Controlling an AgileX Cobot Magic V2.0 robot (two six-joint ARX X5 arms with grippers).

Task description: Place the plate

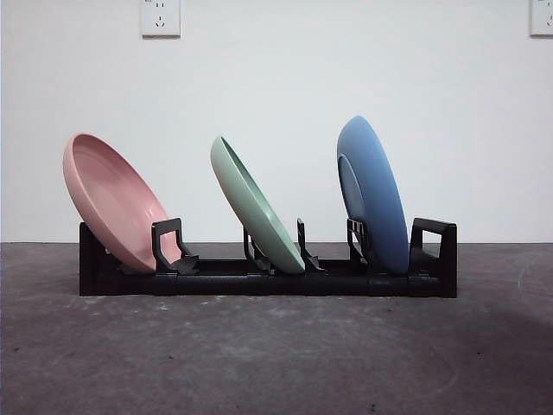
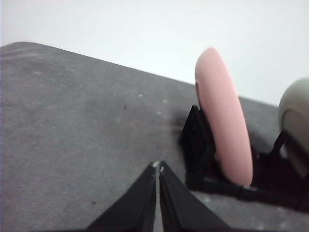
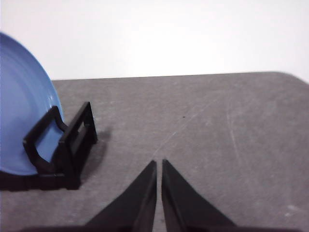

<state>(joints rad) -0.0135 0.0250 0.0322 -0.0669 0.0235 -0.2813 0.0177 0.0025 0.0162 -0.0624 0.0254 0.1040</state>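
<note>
A black dish rack point(image 1: 268, 281) stands on the grey table and holds three plates on edge. A pink plate point(image 1: 117, 203) leans in the left slot, a green plate point(image 1: 257, 206) in the middle, a blue plate point(image 1: 373, 194) at the right. Neither gripper shows in the front view. My left gripper point(image 2: 158, 167) is shut and empty, apart from the rack's end beside the pink plate point(image 2: 222, 128). My right gripper point(image 3: 159, 163) is shut and empty, apart from the rack's other end point(image 3: 63, 145) beside the blue plate point(image 3: 24, 121).
The grey table point(image 1: 276, 363) stretches in front of the rack. A white wall stands behind, with a power socket point(image 1: 161, 17) high on the left and another point(image 1: 542, 17) at the top right corner.
</note>
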